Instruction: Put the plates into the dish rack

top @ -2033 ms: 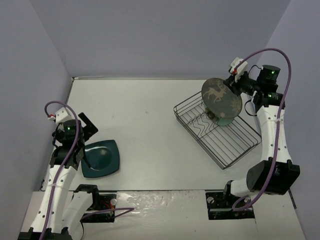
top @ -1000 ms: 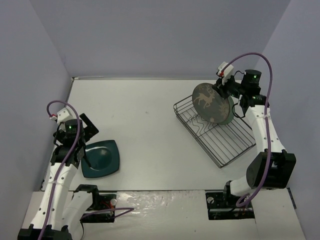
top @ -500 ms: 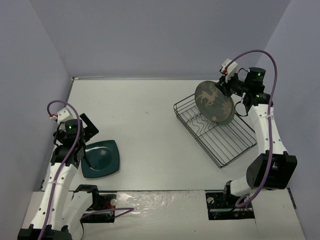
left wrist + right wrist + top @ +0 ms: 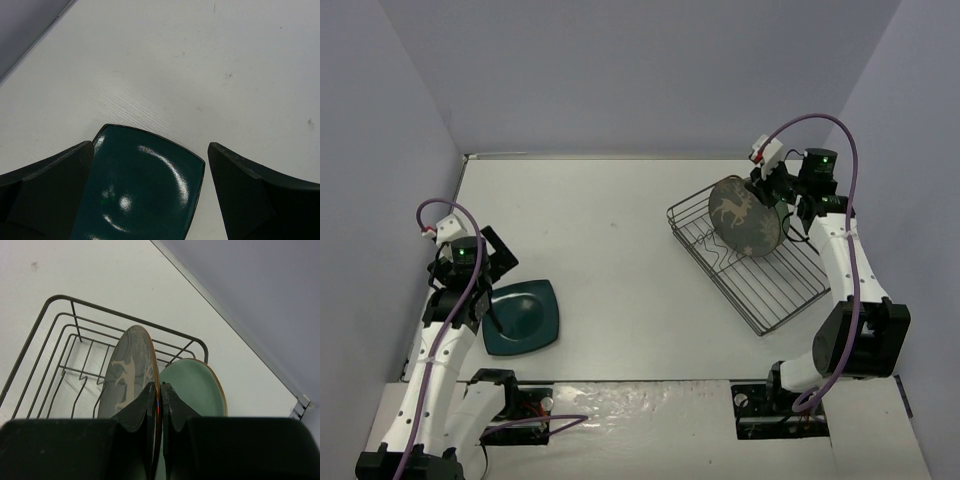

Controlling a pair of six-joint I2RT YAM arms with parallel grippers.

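Our right jaws pinch the deer plate (image 4: pixel 125 375), perhaps unslotted in the dish rack (image 4: pixel 775 285), so release could topple it onto the green plate (image 4: pixel 195 390) beside them; our left jaws gape.

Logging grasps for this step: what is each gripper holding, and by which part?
The right gripper pinches the deer plate by its rim. The left gripper, open over the teal plate, holds nothing.
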